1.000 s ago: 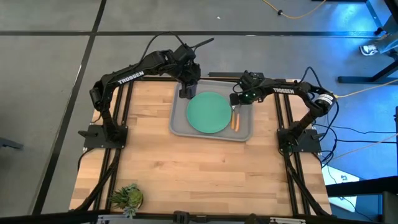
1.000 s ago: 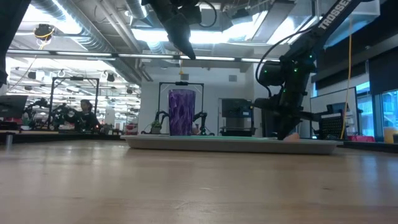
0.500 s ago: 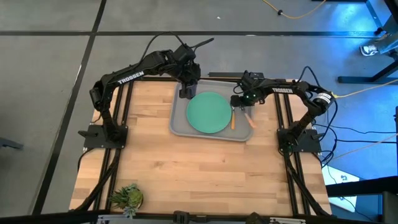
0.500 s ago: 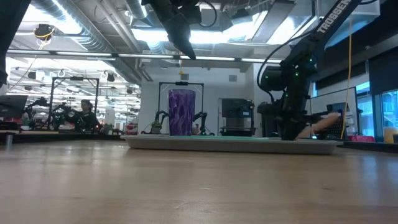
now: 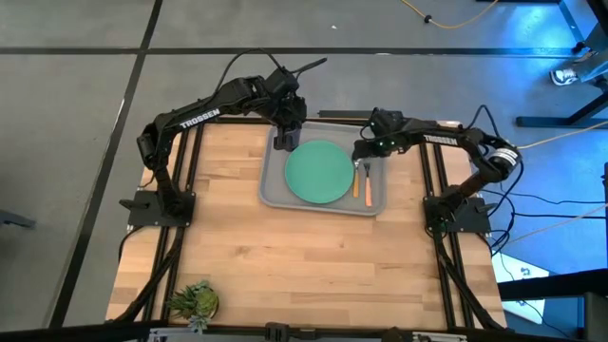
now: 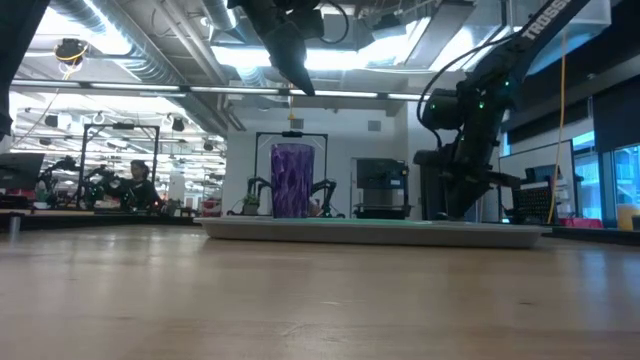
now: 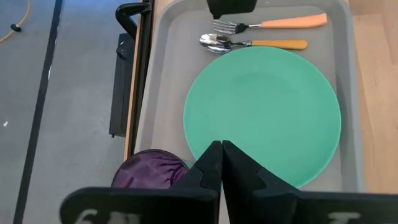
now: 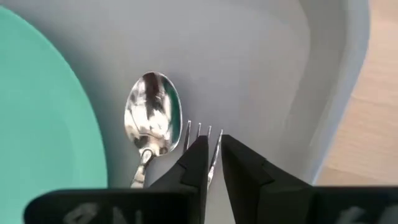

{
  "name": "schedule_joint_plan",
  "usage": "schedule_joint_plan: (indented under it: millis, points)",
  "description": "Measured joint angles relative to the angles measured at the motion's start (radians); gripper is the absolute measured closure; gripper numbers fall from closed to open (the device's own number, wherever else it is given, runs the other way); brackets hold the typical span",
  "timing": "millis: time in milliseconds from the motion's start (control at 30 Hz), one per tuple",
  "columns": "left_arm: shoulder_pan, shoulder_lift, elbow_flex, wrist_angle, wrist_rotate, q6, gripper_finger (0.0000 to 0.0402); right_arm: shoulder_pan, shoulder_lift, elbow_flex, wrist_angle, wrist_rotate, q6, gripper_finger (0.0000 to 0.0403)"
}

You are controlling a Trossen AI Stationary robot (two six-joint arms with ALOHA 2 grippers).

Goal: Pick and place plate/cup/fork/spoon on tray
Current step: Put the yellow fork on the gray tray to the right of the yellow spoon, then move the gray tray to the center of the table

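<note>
The grey tray (image 5: pixel 275 195) at the table's far middle holds the mint-green plate (image 5: pixel 319 172), the purple cup (image 6: pixel 292 180) upright at its far left corner, and the spoon (image 5: pixel 356 180) and fork (image 5: pixel 367 182) lying side by side along its right side. My left gripper (image 7: pixel 221 149) is shut and empty, hanging above the cup. My right gripper (image 8: pixel 215 146) points down over the fork's tine end (image 8: pixel 202 134), its fingers a narrow gap apart. My right gripper's fingertips (image 8: pixel 199 155) stand over the fork's tines, coming from above. I cannot tell whether they touch it. The fork lies flat on the tray floor, its salmon handle (image 7: pixel 292 22) toward the table's near edge.
A small green plant (image 5: pixel 195 299) sits at the table's near left corner. Bare wooden table top (image 5: pixel 285 256) lies between the tray and the near edge. In the low view a person (image 6: pixel 135 180) shows far back in the room.
My right gripper has brought the fork into the tray. Half a second ago the handle stuck out slantwise over the tray's right rim; now it has swung in and the fork lies flat beside the spoon. The gripper has risen slightly.
</note>
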Motion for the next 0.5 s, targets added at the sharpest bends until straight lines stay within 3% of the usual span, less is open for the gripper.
schedule_joint_plan:
  millis: [267, 500]
  points:
    - [0.000, 0.000, 0.000, -0.022, 0.000, -0.004, 0.0401, 0.012, -0.083, 0.001, -0.066, -0.007, -0.061, 0.0352]
    - [-0.001, -0.003, -0.050, -0.226, 0.017, -0.048, 0.0401, 0.039, -0.173, 0.002, -0.149, -0.057, -0.111, 0.0352]
